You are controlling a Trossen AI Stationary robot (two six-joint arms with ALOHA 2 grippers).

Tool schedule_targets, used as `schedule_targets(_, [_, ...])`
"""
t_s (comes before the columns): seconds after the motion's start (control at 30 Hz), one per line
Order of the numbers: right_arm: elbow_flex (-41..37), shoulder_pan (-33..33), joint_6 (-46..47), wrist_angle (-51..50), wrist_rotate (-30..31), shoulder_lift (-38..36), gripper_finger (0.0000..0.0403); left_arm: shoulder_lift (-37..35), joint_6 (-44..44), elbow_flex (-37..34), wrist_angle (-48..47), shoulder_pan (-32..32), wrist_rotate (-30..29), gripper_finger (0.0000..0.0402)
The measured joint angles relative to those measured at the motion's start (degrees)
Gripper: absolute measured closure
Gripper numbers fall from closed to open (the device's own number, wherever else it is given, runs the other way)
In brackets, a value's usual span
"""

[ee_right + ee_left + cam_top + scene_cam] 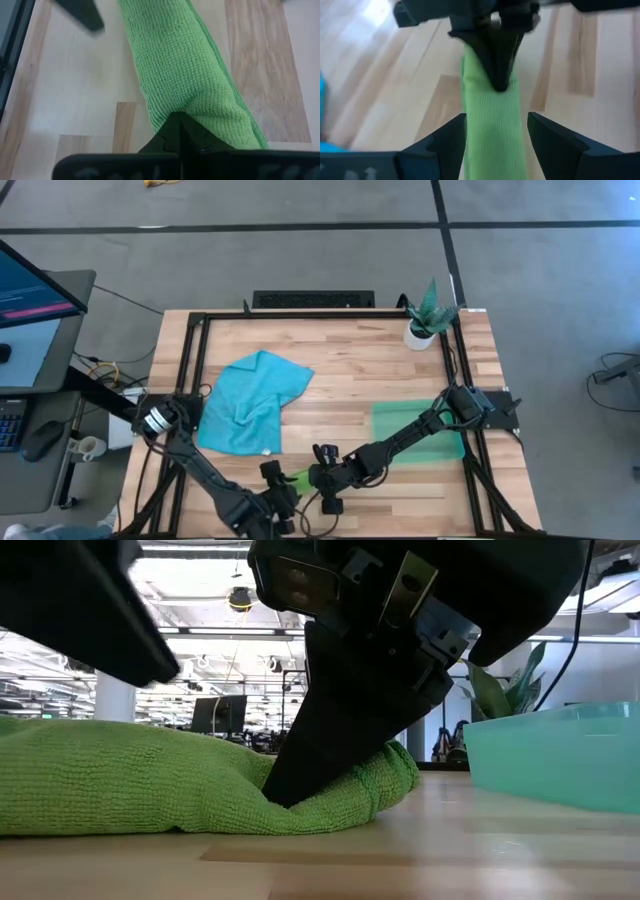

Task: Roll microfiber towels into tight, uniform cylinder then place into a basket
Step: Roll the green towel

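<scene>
1. We see the green towel (190,75) rolled into a long narrow bundle, lying on the wooden surface (350,360) near its front edge, between the two arms.
2. Right claw (179,119): fingers pressed together, pinching one end of the green towel. In the low view its dark fingers (330,740) come down to a point that dents the cloth (150,780) near its rounded end.
3. Left claw (495,135): fingers spread wide, one on each side of the roll (492,130). We see bare wood between only one finger and the cloth; the fingers are above it and not gripping.
4. In the left wrist view the right claw (496,82) shows farther off, nipping the far end of the same roll.
5. In the high view both claws meet at the front middle of the surface; only a small patch of green (298,477) shows between them, the left claw (280,490) just beside the right claw (325,478).
6. The turquoise towel (250,400) lies loosely spread and rumpled on the left half of the surface, well apart from the claws.
7. The basket (400,420) sits on the right half, under the right arm's forearm. In the low view its translucent wall (560,755) stands near the roll's end, not touching it.
8. A small white plant pot (420,333) stands at the far right corner.
</scene>
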Motion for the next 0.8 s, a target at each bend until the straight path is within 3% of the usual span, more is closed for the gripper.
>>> schedule_targets(0.17, [0.0,0.0,0.0,0.0,0.0,0.0,0.039,0.0,2.0,-3.2,6.1,1.5,0.7,0.0198])
schedule_targets(0.6, [0.0,0.0,0.0,0.0,0.0,0.0,0.039,-0.3,-9.3,-12.1,9.8,2.2,1.8,0.0198])
schedule_targets(0.8, [0.0,0.0,0.0,0.0,0.0,0.0,0.0387,-0.7,-10.0,-15.8,15.7,2.1,3.3,0.0198])
